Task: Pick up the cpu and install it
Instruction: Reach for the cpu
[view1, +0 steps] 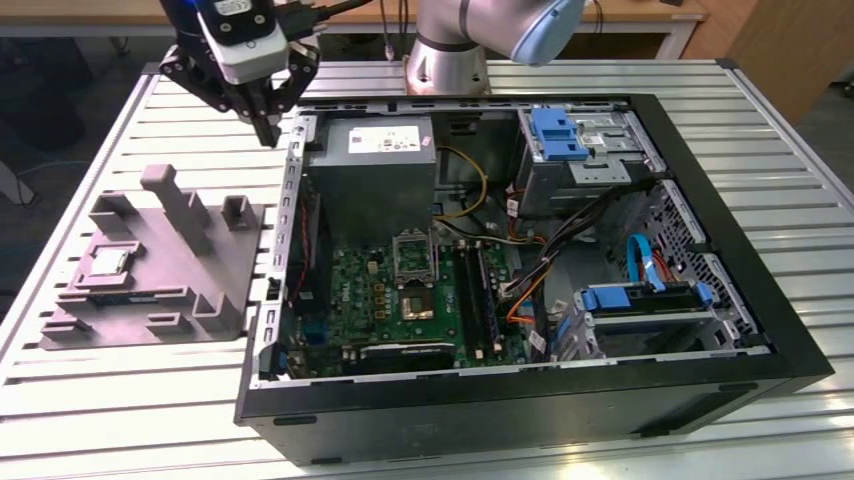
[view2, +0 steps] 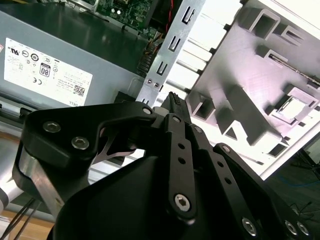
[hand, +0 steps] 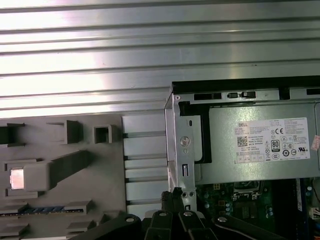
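Silvery-grey, flat and square, the cpu (view1: 110, 262) is seated in a shallow recess of the matt grey moulded fixture (view1: 200, 270), presumably so that it is presented level for lifting. In the exterior view it is found at nine o'clock from the open black case (view1: 534, 410). The gripper (view1: 271, 132) is held over the case's corner, at one o'clock from the chip, with its fingers together and nothing between them.

The cpu (view1: 107, 262) in its tray pocket
A small, flat, silvery-topped square, it lies level and face-up in a raised recess of the grey plastic tray (view1: 163, 272).
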